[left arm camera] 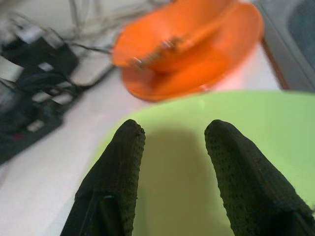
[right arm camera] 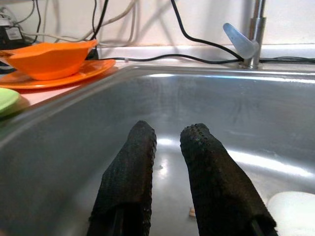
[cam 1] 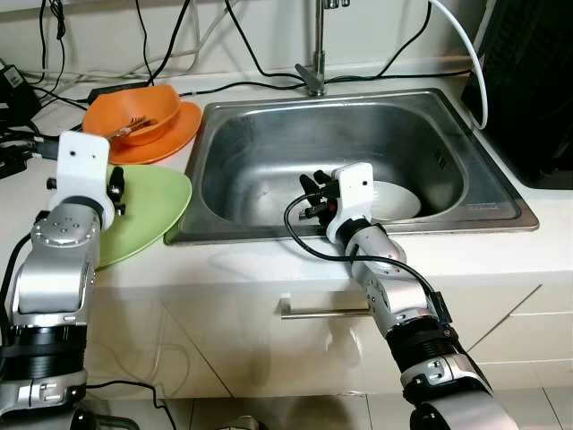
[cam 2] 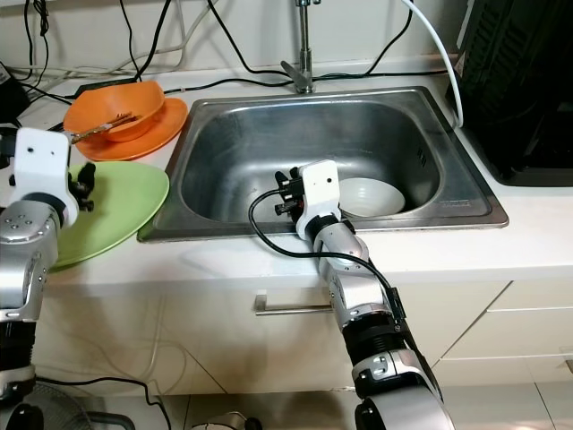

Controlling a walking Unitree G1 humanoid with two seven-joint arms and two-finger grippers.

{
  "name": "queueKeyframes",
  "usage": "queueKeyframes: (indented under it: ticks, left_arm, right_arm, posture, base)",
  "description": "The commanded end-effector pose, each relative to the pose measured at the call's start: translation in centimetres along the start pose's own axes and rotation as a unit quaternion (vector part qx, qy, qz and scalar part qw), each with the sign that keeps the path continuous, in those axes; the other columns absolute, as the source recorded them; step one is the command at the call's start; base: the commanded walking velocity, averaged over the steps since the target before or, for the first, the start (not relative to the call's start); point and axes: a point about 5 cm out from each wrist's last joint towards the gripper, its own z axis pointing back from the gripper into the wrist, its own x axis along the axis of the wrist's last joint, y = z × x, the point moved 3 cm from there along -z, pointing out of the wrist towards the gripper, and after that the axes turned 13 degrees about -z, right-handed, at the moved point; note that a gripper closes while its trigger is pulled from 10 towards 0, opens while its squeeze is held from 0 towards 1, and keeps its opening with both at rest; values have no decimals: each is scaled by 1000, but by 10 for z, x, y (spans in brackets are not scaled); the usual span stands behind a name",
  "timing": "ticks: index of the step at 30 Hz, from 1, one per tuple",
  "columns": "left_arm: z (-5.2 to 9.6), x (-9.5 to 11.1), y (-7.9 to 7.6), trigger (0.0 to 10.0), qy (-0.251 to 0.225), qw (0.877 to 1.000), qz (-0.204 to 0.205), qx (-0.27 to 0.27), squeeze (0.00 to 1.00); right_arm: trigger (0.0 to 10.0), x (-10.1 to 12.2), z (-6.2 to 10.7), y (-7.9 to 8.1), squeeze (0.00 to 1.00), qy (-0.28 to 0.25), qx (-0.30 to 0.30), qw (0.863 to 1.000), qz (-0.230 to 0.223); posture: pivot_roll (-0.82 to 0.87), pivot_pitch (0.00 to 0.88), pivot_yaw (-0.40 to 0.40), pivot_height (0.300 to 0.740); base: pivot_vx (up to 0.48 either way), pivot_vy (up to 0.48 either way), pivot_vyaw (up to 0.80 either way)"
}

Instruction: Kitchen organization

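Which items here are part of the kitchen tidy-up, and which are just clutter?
Job items:
green plate
orange bowl
orange plate
white bowl
sink
left gripper
right gripper

Lying about:
black cables
faucet
white hose

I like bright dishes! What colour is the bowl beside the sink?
The bowl is orange, clearest in the left eye view.

Brushed steel sink (cam 1: 260, 152), glossy, perhaps plastic orange bowl (cam 1: 134, 112), matt pebbled fingers (right arm camera: 128, 182)
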Motion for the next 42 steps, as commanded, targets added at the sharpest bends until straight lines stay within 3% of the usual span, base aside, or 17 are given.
queueKeyframes:
  ticks: [1,8,19,20,29,42]
  left_arm:
    - [0,-4,-7,10000,14,1000,-2,-27,0]
    - [3,-10,-25,10000,37,996,27,-80,0]
    - [5,-11,-30,10000,52,993,31,-99,0]
    - [6,-12,-39,10000,58,990,40,-123,0]
    - [11,0,-71,10000,45,975,100,-193,0]
    - [9,8,-82,10000,35,969,117,-214,0]
  right_arm:
    - [10000,6,0,2,0,-10,6,1000,-3]
    - [10000,6,4,-1,0,-7,5,1000,5]
    - [10000,3,6,-1,0,0,-3,1000,5]
    - [10000,5,6,-1,0,-1,-3,1000,5]
    - [10000,9,7,-6,0,-4,-15,1000,7]
    - [10000,8,9,-7,0,-2,-18,1000,9]
  posture:
    - [191,60,112,740]
    - [186,60,112,740]
    - [185,66,117,740]
    - [182,70,118,740]
    - [176,71,118,740]
    - [158,54,125,740]
  base:
    - [0,0,0]
    - [0,0,0]
    - [0,0,0]
    - [0,0,0]
    - [0,0,0]
    - [0,0,0]
